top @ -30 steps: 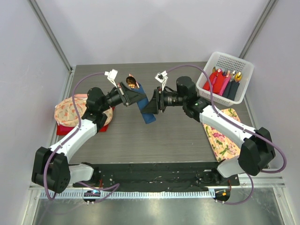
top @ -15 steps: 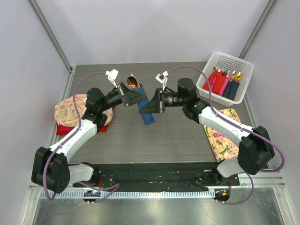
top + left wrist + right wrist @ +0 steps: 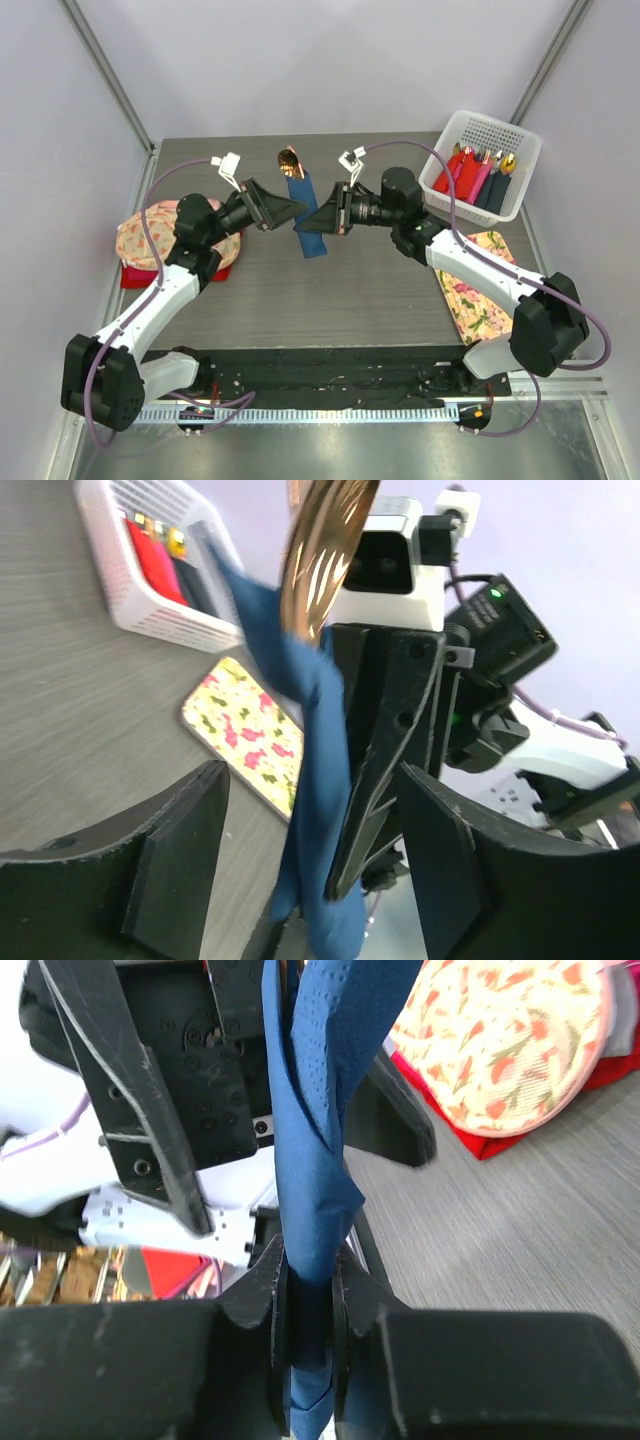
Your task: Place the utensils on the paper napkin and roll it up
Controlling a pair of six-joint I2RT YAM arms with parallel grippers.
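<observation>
The paper napkin (image 3: 299, 190) is a dark blue roll held off the table, tilted. A copper spoon bowl (image 3: 290, 160), one of the utensils, pokes from its top end. My right gripper (image 3: 312, 222) is shut on the roll's lower half; in the right wrist view its jaws (image 3: 310, 1290) pinch the blue roll (image 3: 305, 1110). My left gripper (image 3: 297, 208) stands open around the roll, not touching it. In the left wrist view its gap (image 3: 315, 870) frames the roll (image 3: 320, 810) and the spoon bowl (image 3: 325, 550).
A white basket (image 3: 497, 125) at the back right holds red, pink and dark rolls with gold tips. One floral cloth (image 3: 470, 285) lies at the right. Another floral cloth (image 3: 150, 235) rests on a red item at the left.
My left gripper has opened and let go of the roll. The right gripper closed on the roll and now holds it alone.
</observation>
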